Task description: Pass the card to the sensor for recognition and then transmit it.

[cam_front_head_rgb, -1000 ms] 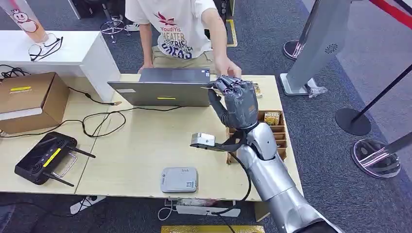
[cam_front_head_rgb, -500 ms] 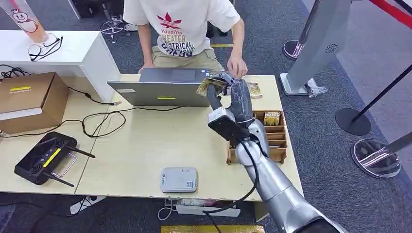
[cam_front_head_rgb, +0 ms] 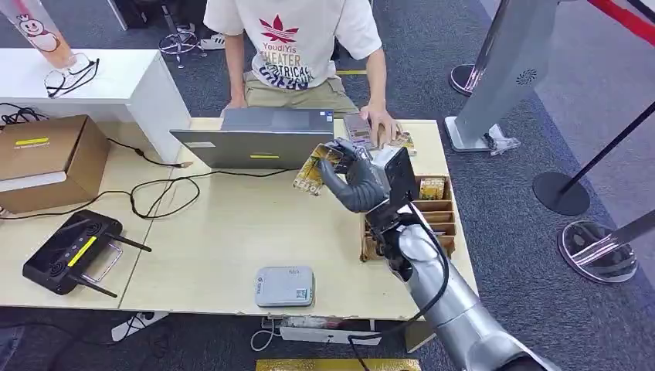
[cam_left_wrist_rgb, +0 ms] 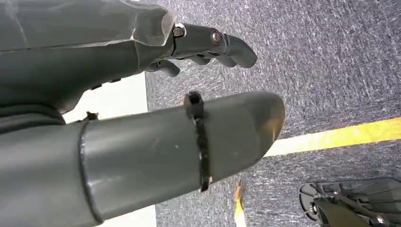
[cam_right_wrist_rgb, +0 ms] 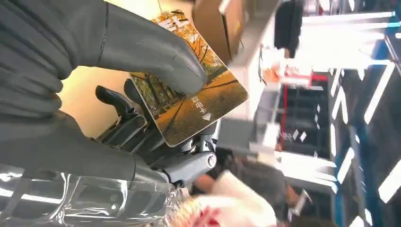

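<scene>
My right hand (cam_front_head_rgb: pixel 357 178) is raised over the table's right half and pinches a yellow card (cam_front_head_rgb: pixel 310 172) printed with autumn trees. The wrist view shows the card (cam_right_wrist_rgb: pixel 198 101) clamped between the thumb (cam_right_wrist_rgb: pixel 142 49) and the darker fingers (cam_right_wrist_rgb: pixel 137 130). The grey sensor box (cam_front_head_rgb: pixel 285 286) lies flat near the table's front edge, well below and left of the card. A person sits behind the table with one hand (cam_front_head_rgb: pixel 380 124) on cards at the far edge. My left hand (cam_left_wrist_rgb: pixel 142 118) hangs over the carpet with nothing in it, its fingers extended.
A wooden card rack (cam_front_head_rgb: pixel 436 207) stands just right of my right arm. An open laptop (cam_front_head_rgb: pixel 263 139) sits at the far edge, its cable trailing left. A black controller (cam_front_head_rgb: pixel 68 251) and a cardboard box (cam_front_head_rgb: pixel 46 158) lie on the left.
My right hand has turned and come down toward me and leftward with the card, which now tilts out to the left. The person's hand has settled on the table's far edge.
</scene>
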Available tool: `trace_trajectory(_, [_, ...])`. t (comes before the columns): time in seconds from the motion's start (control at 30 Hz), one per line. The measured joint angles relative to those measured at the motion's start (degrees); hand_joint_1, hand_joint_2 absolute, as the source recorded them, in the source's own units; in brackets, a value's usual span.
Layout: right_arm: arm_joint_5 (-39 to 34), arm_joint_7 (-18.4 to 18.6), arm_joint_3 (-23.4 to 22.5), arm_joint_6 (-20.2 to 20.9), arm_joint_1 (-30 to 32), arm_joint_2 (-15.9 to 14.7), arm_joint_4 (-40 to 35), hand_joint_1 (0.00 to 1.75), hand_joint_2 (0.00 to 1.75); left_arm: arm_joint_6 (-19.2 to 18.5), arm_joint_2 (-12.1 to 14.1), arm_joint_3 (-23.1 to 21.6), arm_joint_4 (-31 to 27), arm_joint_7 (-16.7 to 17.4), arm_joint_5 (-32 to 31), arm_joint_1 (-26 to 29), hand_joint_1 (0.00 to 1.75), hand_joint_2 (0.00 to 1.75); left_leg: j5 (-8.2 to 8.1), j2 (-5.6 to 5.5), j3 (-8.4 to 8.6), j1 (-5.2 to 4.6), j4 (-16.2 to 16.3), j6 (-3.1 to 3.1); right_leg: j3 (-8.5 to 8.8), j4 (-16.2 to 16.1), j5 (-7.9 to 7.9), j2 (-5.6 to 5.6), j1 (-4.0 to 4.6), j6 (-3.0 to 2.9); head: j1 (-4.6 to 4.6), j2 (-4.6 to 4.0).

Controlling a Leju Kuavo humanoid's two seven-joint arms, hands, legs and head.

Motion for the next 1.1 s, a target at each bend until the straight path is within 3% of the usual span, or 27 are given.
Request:
trace_trajectory(0.27, [-1.5,3.7,8.2,7.1,1.9,-0.8,2.6,1.75,1.75,0.3,0.0,0.7,0.0,0.1,0.5,0.1,0.0,0.0,0.0,0.01,-0.01,0.01,0.0,0.0,-0.01,0.0,-0.01,0.0,0.01,0.01,0.0,0.0])
trace_trajectory(0.47, [-2.5,5.0,13.6,9.3,2.0,-0.9,6.3,1.75,1.75,0.3,0.0,1.4,0.0,0.3,0.9,0.2,0.0,0.0,0.0,0.0,-0.03,0.0,0.0,0.0,0.0,0.0,-0.02,0.0,0.0,0.01,0.02,0.0])
trace_trajectory(0.7, [-3.2,5.7,17.5,9.5,1.8,-0.8,9.8,1.75,1.75,0.3,0.0,1.6,0.0,0.3,1.1,0.4,0.0,0.0,0.0,-0.01,-0.04,0.0,0.0,0.0,0.0,0.0,-0.02,-0.01,0.0,0.02,0.02,0.0])
trace_trajectory(1.1, [-3.4,5.8,19.9,6.9,0.3,0.0,16.8,1.75,1.75,0.4,0.0,1.8,0.0,1.0,0.5,0.3,0.0,0.0,0.0,-0.01,-0.03,0.0,0.0,0.0,0.0,0.0,-0.01,-0.01,0.0,0.01,0.04,0.0])
